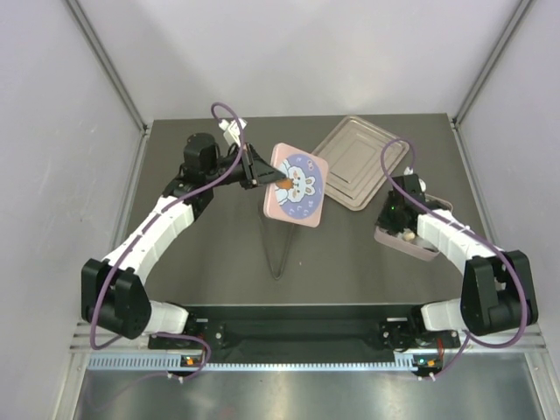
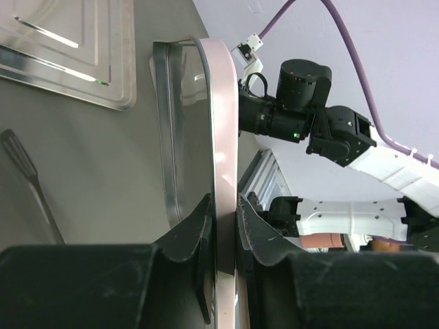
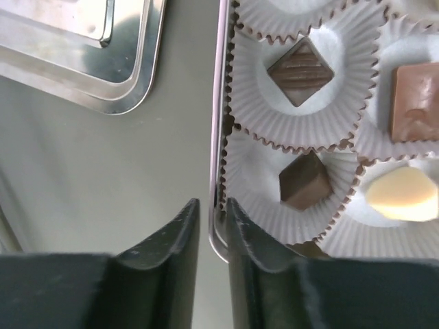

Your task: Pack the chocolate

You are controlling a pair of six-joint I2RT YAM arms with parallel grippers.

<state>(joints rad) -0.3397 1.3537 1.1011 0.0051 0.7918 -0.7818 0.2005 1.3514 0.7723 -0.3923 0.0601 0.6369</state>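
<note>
Pink and small, the box (image 1: 404, 245) sits nearest the arms, at about 4 o'clock on the dark grey table (image 1: 219, 254). From above, the right gripper (image 3: 211, 223) covers most of it, so the inside is hard to see. The right wrist view shows it well. The chocolate (image 3: 300, 66) lies inside the box in white paper cups (image 3: 254, 103) with wavy, pleated edges. One piece is a dark diamond with ridges, one is a dark cube, one is a brown block, and one is a smooth cream oval. The right gripper's two black fingers are slightly open around the thin box wall, one inside and one outside.

Further out, near the middle of the table, the left gripper (image 2: 225, 202) holds the pink lid (image 2: 223, 123) tilted. Only the top view shows the bunny picture on its face. The left wrist view shows the lid from the edge: a thin pink band with a shiny dark inside. The black fingers squeeze it tight from both sides.

Farthest away, at about 1 o'clock, lies the silver tray (image 1: 359, 162). It is flat, shiny metal with rounded corners and stepped ridges. From above it looks just beside the lid and apart from the box.
</note>
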